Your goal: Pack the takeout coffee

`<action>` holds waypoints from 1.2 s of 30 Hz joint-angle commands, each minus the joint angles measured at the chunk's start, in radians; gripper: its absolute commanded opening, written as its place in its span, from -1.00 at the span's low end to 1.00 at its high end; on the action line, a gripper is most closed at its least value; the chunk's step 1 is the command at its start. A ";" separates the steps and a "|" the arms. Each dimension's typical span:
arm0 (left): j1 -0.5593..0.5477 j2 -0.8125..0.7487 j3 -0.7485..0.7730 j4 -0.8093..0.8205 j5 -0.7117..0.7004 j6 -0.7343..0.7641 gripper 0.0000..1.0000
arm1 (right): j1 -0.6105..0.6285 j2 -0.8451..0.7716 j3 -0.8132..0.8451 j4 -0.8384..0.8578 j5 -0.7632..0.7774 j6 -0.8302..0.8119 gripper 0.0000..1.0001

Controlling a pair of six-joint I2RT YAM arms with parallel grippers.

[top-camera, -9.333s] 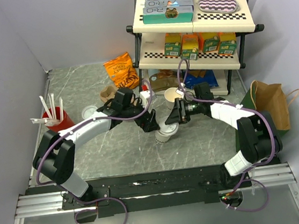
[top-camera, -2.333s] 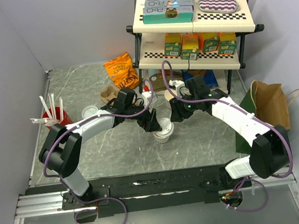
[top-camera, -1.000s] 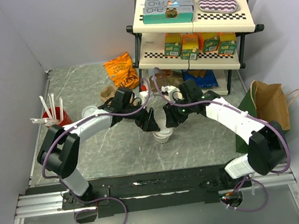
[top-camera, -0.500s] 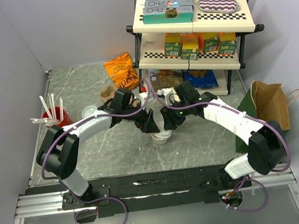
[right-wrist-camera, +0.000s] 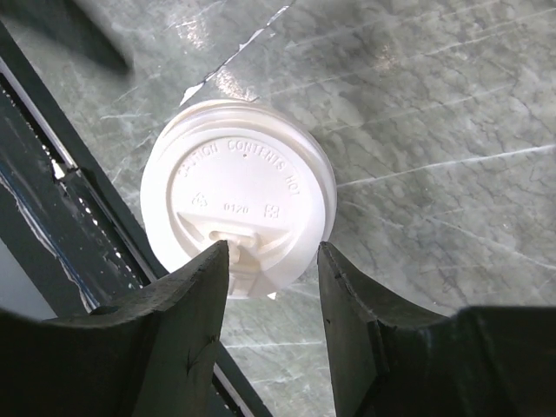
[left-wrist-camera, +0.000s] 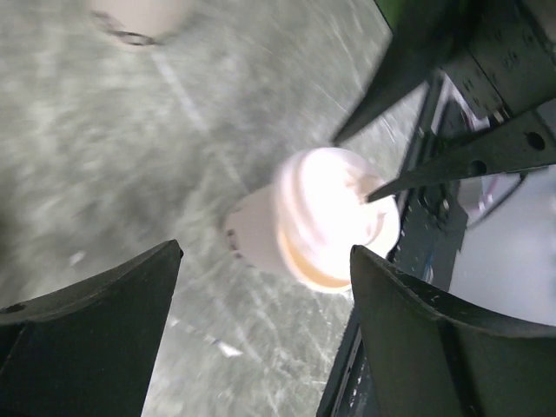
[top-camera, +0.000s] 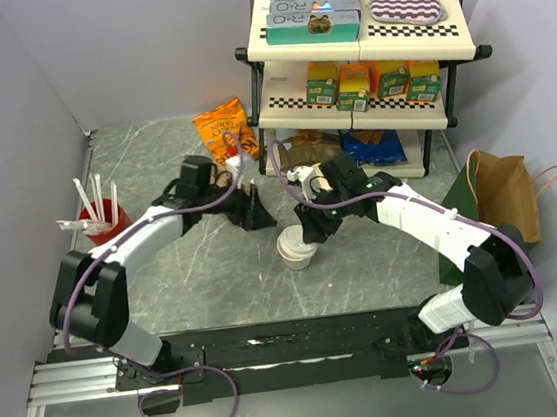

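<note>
On the grey marble table (top-camera: 166,282), the left pincer (top-camera: 256,214) hangs with its jaws wide apart and empty, just left of and beyond the takeout coffee (top-camera: 294,250). The lidded cup stands upright near the table's middle. The right pincer (top-camera: 312,233) hovers over its right edge, jaws partly apart, gripping nothing.

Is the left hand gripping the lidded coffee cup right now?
No, the left hand is open and hangs apart from the takeout coffee, with nothing between its fingers.
</note>
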 commanded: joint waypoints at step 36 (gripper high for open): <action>0.002 0.112 -0.134 0.163 0.033 -0.274 0.44 | 0.163 0.006 0.094 -0.020 0.133 -0.166 0.04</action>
